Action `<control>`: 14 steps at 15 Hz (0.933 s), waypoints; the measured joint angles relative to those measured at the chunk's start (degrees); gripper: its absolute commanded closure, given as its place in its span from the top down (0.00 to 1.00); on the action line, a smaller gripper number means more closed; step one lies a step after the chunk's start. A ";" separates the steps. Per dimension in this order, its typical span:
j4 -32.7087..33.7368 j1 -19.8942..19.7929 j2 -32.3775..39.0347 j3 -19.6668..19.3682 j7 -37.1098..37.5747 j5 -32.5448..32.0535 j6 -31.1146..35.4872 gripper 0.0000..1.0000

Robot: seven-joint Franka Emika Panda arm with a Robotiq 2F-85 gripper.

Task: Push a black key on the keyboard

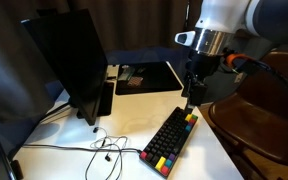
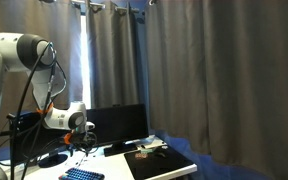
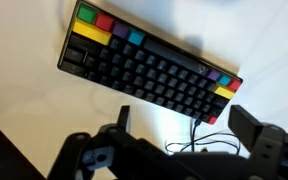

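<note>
Gripper (image 3: 184, 128), wrist view: closest thing to the lens, dark and blurred along the lower edge. Fingers (image 3: 246, 122) spread wide, nothing between them, nothing held.

Keyboard (image 3: 149, 75), wrist view: lies beyond the fingertips, clear of them, on the white table (image 3: 44, 110), set at a slant. Mostly black keys. Red, yellow, green and blue keys at one end; purple and yellow-orange keys at the opposite end. A dark cable (image 3: 200, 122) leaves its near edge.

In an exterior view the gripper (image 1: 191, 98) hangs over the far end of the keyboard (image 1: 170, 140), pointing down. It touches no key there.

Around the keyboard: a thin dark cable (image 1: 96, 146) loops on the table beside its long side. A black desk mat (image 1: 149, 75) lies beyond its far end. A dark monitor (image 1: 69, 60) stands well apart, past the dark cable.

In an exterior view most of the keyboard (image 2: 82, 174) shows, under the gripper (image 2: 81, 148), with grey curtains (image 2: 204, 70) behind.
</note>
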 measured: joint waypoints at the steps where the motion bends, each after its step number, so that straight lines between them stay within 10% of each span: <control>1: 0.20 0.01 0.86 -0.08 2.83 -2.35 0.78 0.72; 11: 8.10 3.15 11.80 -4.13 19.69 -17.90 2.72 0.05; 14: 10.77 3.87 15.11 -4.75 19.72 -17.90 2.72 0.00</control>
